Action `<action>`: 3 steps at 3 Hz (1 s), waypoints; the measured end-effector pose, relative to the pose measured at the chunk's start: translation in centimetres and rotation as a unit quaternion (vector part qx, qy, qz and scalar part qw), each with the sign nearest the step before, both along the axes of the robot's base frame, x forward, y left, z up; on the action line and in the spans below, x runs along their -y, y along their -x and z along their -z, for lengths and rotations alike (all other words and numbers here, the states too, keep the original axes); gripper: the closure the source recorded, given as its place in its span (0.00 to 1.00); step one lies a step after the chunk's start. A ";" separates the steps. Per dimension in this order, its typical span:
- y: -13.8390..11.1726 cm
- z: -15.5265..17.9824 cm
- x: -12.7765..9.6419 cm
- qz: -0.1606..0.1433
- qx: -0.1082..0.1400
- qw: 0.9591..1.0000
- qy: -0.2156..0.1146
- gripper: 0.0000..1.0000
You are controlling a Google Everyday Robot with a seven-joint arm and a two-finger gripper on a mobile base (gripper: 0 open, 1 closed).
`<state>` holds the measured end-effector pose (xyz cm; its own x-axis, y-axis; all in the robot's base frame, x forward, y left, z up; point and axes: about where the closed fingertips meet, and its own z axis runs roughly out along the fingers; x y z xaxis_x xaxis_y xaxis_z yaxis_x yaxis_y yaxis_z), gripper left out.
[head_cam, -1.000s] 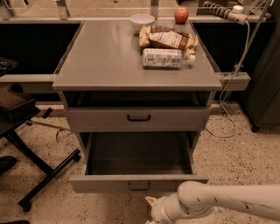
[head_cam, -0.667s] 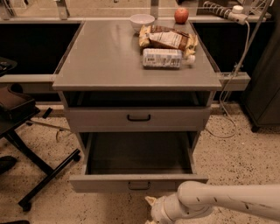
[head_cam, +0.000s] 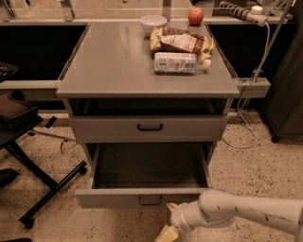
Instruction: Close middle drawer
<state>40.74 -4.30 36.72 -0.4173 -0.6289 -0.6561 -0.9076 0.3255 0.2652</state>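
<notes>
Below middle drawer (head_cam: 113, 198) front, claw (head_cam: 167, 222), contact unclear

We take this for a lab or office workroom: a grey metal drawer cabinet (head_cam: 147, 126) stands on a speckled hard floor (head_cam: 258, 172); a power strip (head_cam: 239, 10) lies at the far right, a white cable (head_cam: 247, 92) hanging down from it; a black wheeled chair base (head_cam: 52, 182) sits at the left; a snack bag, a bottle, a bowl (head_cam: 153, 22) and an apple (head_cam: 195, 17) crowd the tabletop (head_cam: 109, 61); the robot's end effector (head_cam: 168, 232) hangs low, near and right of centre, before the cabinet.
</notes>
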 end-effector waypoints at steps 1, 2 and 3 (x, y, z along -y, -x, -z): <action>-3.9 0.5 1.3 0.023 0.002 1.000 0.008 0.00; -6.3 -0.1 1.5 0.032 0.021 0.999 0.014 0.00; -8.4 -3.3 0.9 0.030 0.075 0.996 0.020 0.00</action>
